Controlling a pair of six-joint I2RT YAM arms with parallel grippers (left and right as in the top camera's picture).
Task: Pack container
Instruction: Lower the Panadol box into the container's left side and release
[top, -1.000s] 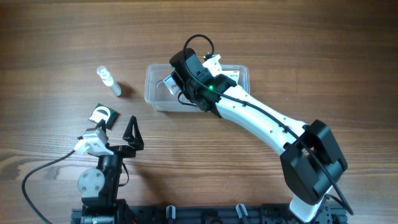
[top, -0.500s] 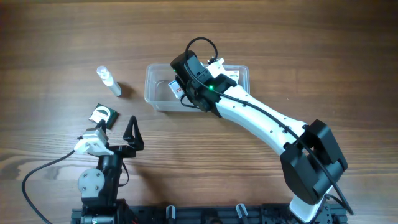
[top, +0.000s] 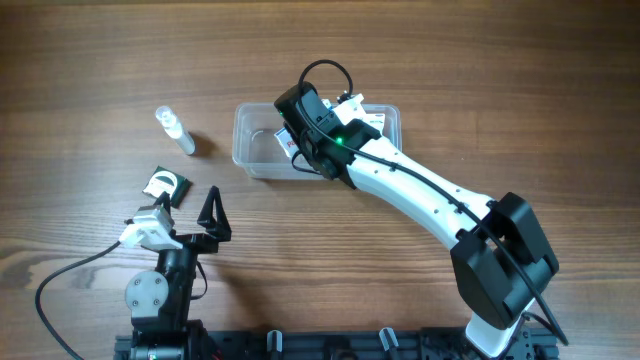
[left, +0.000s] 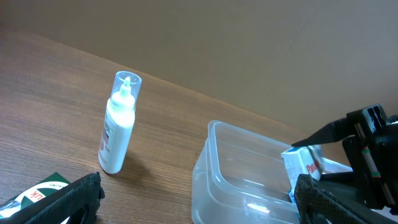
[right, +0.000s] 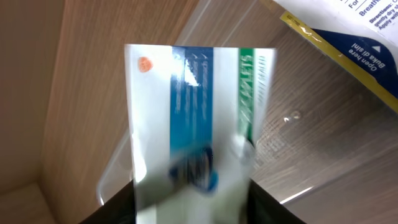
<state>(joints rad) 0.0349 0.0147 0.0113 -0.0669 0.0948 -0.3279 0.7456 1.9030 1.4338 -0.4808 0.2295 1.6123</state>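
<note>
The bench (top: 100, 60) is brown wood with a plain matt grain, the container (top: 246, 145) is clear smooth plastic with glossy glints, the bottle (top: 175, 131) is white plastic under a clear cap, and the medicine box (right: 186, 124) is glossy printed card.

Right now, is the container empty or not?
Not empty: a white packet lies in the container, and the right gripper holds a box inside.

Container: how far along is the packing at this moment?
Done: one blue-and-white sachet lies in the container. In hand: the right gripper holds a white, blue and green box above the container's floor, not yet released. Left: the small bottle and the dark green packet are on the table outside it.
</note>
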